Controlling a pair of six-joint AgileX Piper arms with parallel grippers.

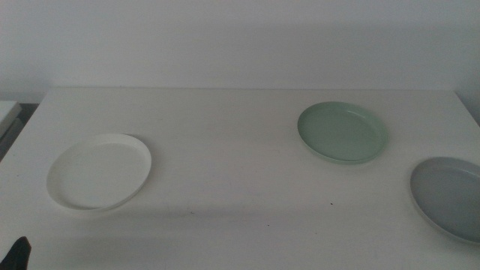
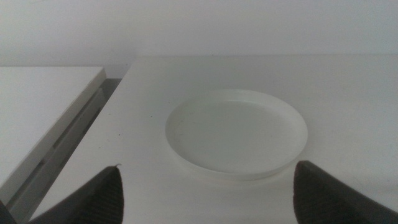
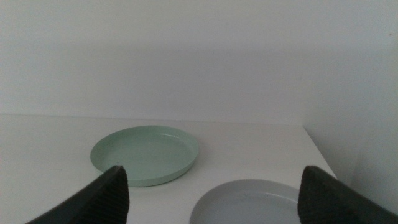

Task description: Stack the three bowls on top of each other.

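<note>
Three bowls lie apart on the white table (image 1: 225,150). The white bowl (image 1: 99,171) is at the left, the pale green bowl (image 1: 343,132) at the back right, and the grey bowl (image 1: 450,196) at the right edge, partly cut off. My left gripper (image 2: 208,168) is open and empty, hanging short of the white bowl (image 2: 236,134); only a dark tip (image 1: 19,253) of it shows in the middle view's bottom left corner. My right gripper (image 3: 212,171) is open and empty, facing the grey bowl (image 3: 249,202) with the green bowl (image 3: 146,154) beyond it.
A second white surface (image 2: 43,106) stands beside the table's left edge with a gap between them. A pale wall (image 1: 240,37) runs behind the table. The table's right edge (image 3: 320,152) lies close to the grey bowl.
</note>
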